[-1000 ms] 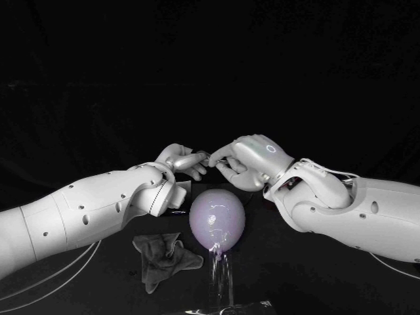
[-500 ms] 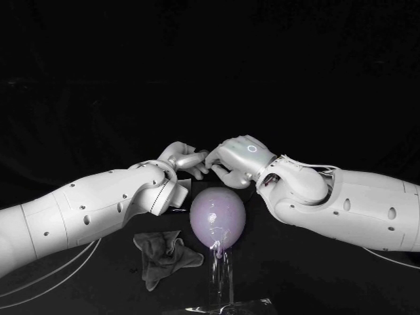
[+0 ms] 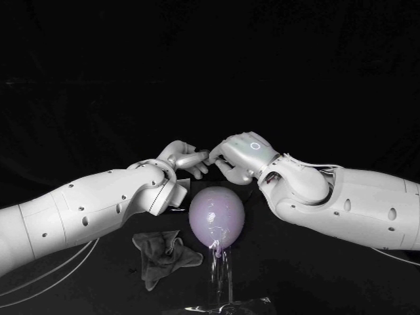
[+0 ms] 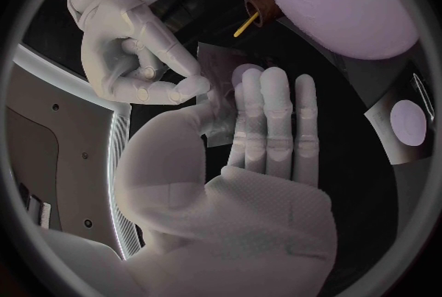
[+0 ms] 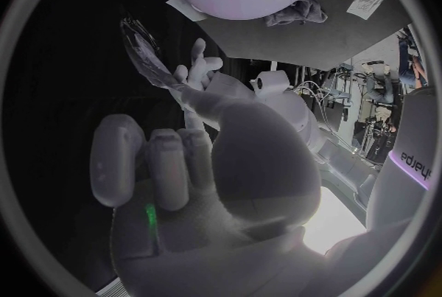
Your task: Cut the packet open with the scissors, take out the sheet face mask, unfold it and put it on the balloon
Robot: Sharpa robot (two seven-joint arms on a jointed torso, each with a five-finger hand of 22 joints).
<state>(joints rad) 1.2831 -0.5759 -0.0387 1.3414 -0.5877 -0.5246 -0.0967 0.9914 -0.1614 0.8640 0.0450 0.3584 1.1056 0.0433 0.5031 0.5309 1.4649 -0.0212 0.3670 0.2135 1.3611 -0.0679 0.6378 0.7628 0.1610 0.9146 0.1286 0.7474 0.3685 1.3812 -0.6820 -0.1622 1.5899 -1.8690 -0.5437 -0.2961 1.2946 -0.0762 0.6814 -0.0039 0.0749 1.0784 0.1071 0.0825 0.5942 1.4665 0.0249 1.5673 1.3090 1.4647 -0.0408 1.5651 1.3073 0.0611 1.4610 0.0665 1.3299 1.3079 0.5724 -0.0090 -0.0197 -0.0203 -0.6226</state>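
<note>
- Two risks apply from here, both judged from the present grip.
- Risk 1, tearing or slipping: the translucent sheet (image 4: 221, 65), probably the sheet face mask or its backing film, is held between both hands at a small contact area. If the hands pull apart unevenly, the thin material may tear. It may also slide out of one pinch and fold onto itself.
- Risk 2, disturbing the target: both hands work just above the balloon (image 3: 216, 215). A careless descent may push the balloon sideways on its clear stand (image 3: 220, 275) or lay the sheet off-centre.
- Left hand (image 3: 184, 157), at 11 o'clock of the balloon: the thumb presses the sheet against the long fingers, which lie straight and together behind it.
- Right hand (image 3: 240, 152), at 1 o'clock of the balloon: the thumb and one fingertip are clamped on the sheet's edge, and the other fingers are curled in.
- Sheet location: in the air between the two hands, at 12 o'clock of the balloon and not touching it.
- Count, hands: two, both occupied.
- Count, translucent sheets: one.
- Count, balloons: one, upright on one stand.
- Count, crumpled grey cloth (image 3: 163, 254): one, on the table at 7 o'clock of the balloon.
- Count, flat square piece (image 4: 405, 120) with a pale round patch: one, lying near the balloon. Whether it is the cut packet cannot be told.
</note>
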